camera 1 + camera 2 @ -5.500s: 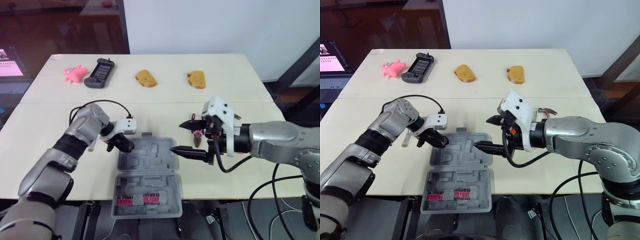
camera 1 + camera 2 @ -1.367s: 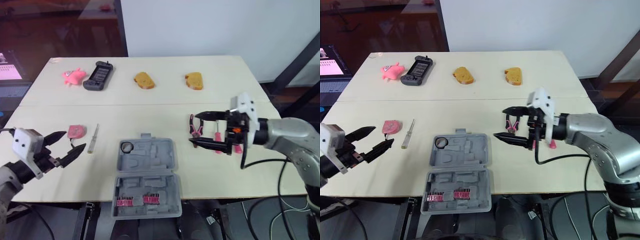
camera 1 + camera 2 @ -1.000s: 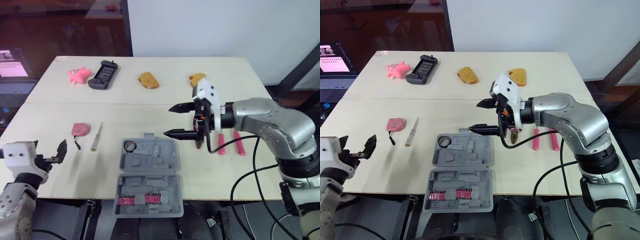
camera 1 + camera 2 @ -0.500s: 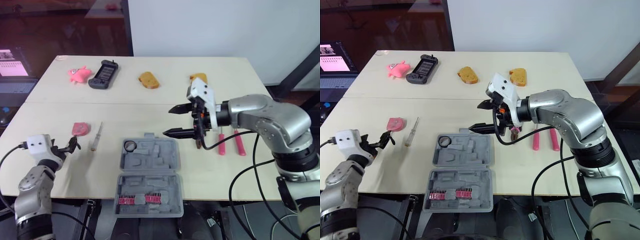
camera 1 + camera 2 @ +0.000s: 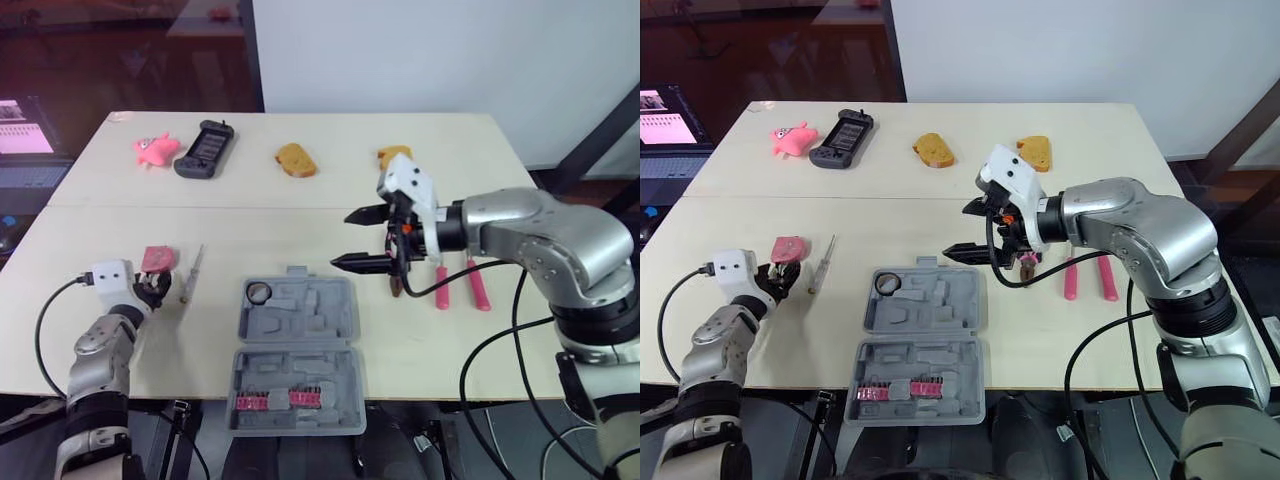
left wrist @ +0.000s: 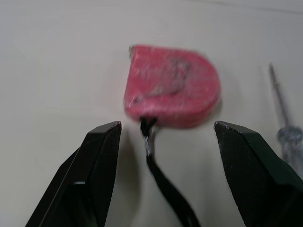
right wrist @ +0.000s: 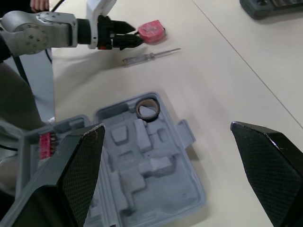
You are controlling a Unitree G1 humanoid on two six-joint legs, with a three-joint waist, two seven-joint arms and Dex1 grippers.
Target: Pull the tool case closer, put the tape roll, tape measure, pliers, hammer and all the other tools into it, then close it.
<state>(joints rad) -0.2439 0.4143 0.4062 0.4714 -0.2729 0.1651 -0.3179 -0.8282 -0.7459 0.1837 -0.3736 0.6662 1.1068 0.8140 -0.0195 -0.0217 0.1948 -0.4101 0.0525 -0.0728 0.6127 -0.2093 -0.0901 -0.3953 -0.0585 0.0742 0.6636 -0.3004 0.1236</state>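
your left gripper (image 5: 783, 277) is open and low at the table, one finger (image 6: 97, 170) on each side of the pink tape measure's black strap. the tape measure (image 6: 173, 85) lies flat just ahead of the fingertips. you cannot tell whether the tips touch its body. the screwdriver (image 5: 190, 275) lies just beside it, on the side of this hand that faces the tool case.

your right gripper (image 5: 342, 240) is spread wide and holds nothing. it hangs above the table just past the far right corner of the tool case (image 5: 300, 345). the grey case lies open, between your two hands and nearer the right one. the tape roll (image 7: 147, 109) sits in its far left pocket and a row of pink bits (image 5: 275, 402) in the near half. the other moulded pockets are bare.

the pliers (image 5: 1025, 262) lie on the table right behind the right gripper's fingers, partly hidden by them. two pink-handled tools (image 5: 441, 285) (image 5: 478, 285) lie side by side just outside that hand, beside its wrist.

well beyond both hands, along the far edge of the table (image 5: 330, 205), sit a pink toy (image 5: 155, 148), a handheld game console (image 5: 203, 148) and two pieces of bread (image 5: 295, 158) (image 5: 393, 155).
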